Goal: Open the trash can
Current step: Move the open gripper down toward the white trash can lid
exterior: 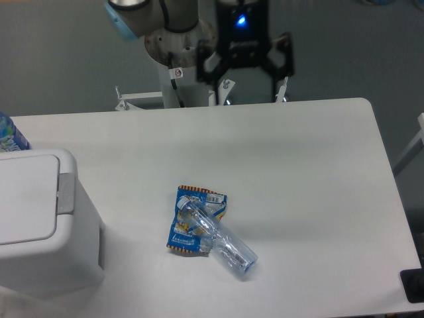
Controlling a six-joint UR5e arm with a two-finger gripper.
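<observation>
Gripper hangs over the table's far edge — fingers apparently spread, grasping nothing. Lid shut on the trash can — crushed bottle well apart.

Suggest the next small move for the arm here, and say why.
Probably swing the gripper toward the trash can at the table's left edge: its lid lies flat and shut, while the open gripper hangs far off at the back, holding nothing.
</observation>
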